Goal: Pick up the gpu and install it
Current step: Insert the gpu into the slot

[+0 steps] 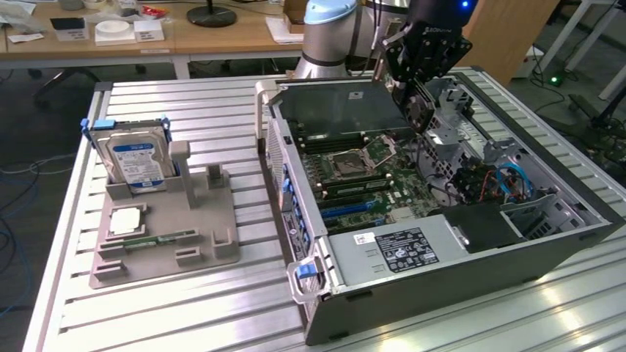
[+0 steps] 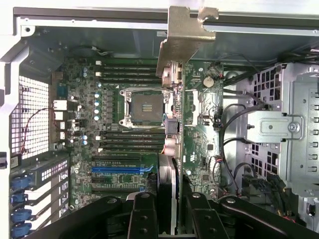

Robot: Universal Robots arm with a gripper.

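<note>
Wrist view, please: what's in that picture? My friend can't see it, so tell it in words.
The pincer grips the gpu edge-on, its silver end bracket at the far end, over an open computer case. Beneath lies the green motherboard with a processor socket and one blue slot.

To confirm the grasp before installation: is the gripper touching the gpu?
Touching. The wrist view shows the gpu edge-on, running down between the black fingers of the gripper, which close against it.
</note>
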